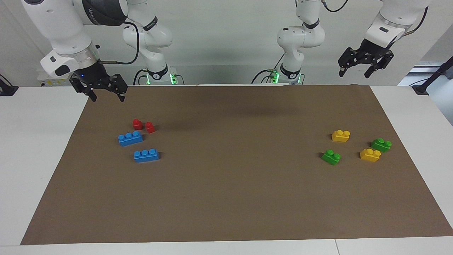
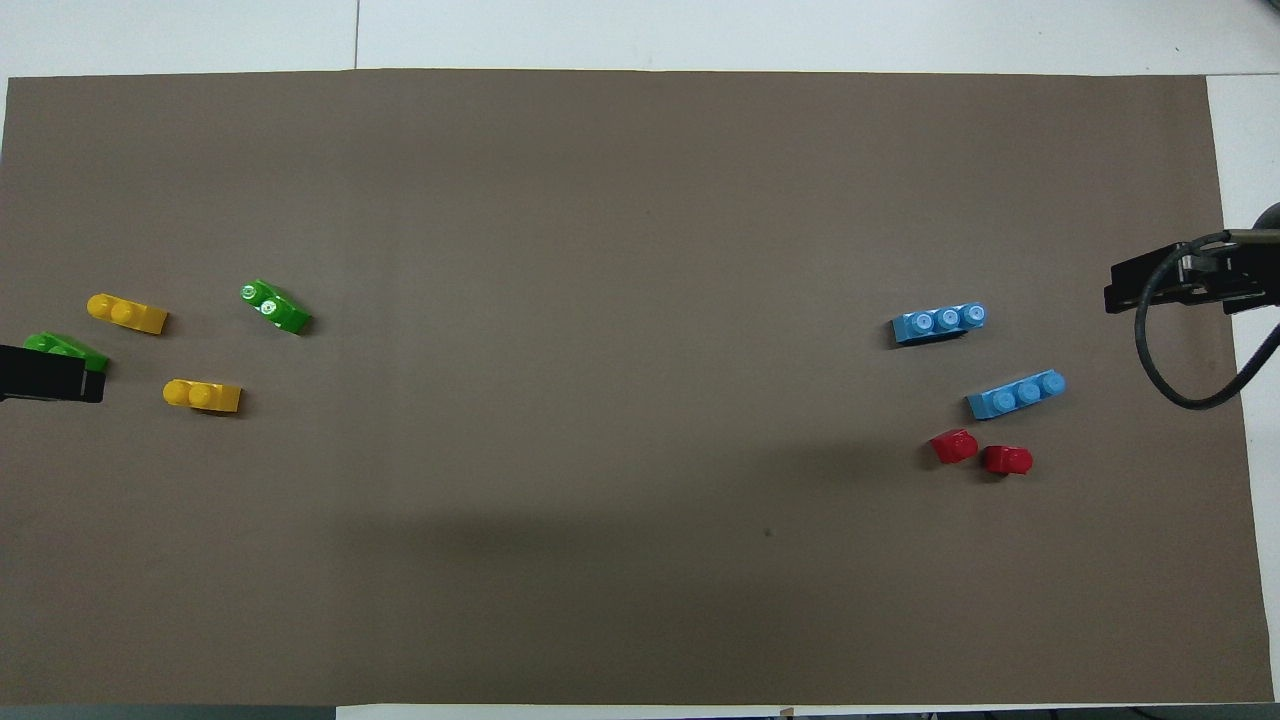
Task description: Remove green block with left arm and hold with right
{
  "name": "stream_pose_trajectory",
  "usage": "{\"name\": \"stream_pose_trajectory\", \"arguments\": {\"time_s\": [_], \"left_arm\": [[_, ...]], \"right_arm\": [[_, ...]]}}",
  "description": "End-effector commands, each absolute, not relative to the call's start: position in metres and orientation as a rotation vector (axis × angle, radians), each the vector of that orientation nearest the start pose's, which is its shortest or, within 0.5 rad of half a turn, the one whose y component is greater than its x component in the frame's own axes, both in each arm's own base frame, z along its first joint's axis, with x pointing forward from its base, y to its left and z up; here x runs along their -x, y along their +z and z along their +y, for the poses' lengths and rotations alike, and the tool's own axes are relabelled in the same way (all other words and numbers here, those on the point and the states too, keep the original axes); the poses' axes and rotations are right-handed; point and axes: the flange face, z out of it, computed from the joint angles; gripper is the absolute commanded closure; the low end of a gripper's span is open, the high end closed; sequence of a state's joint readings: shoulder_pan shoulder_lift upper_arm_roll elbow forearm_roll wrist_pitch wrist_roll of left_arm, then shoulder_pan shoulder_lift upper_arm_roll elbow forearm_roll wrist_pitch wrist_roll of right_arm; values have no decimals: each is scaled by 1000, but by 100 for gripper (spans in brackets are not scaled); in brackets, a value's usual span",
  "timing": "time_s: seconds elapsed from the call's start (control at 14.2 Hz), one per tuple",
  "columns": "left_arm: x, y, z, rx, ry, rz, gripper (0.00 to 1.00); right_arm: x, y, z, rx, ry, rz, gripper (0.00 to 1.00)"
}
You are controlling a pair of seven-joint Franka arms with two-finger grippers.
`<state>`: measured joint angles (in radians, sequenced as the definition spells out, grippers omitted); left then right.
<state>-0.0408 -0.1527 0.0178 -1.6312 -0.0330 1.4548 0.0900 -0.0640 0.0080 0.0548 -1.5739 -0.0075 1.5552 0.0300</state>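
The green block (image 1: 331, 157) (image 2: 275, 307), bright light green with two studs, lies on the brown mat at the left arm's end, apart from the other bricks. My left gripper (image 1: 354, 73) hangs open high over the mat's edge by the robots, well clear of the block. In the overhead view only a black part of the left gripper (image 2: 45, 373) shows, covering part of a darker green brick. My right gripper (image 1: 108, 98) (image 2: 1180, 280) is open and empty over the mat's corner at the right arm's end.
A darker green brick (image 1: 381, 145) and two yellow bricks (image 1: 340, 135) (image 1: 370, 155) lie around the green block. Two blue three-stud bricks (image 1: 130, 138) (image 1: 146, 155) and two small red bricks (image 1: 137, 124) (image 1: 150, 127) lie at the right arm's end.
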Motion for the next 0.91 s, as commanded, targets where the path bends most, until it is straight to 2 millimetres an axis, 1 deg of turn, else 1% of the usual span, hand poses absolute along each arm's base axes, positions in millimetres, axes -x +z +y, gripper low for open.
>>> {"name": "stream_pose_trajectory", "arguments": {"time_s": [0.0,0.84], "left_arm": [[-487,669,-14,3183,7,198,0],[-488,671,-11,3183,-13,198,0]], "right_arm": [[-552,617,-9,3170,60,85,0],[-552,617,-9,3170,60,85,0]]}}
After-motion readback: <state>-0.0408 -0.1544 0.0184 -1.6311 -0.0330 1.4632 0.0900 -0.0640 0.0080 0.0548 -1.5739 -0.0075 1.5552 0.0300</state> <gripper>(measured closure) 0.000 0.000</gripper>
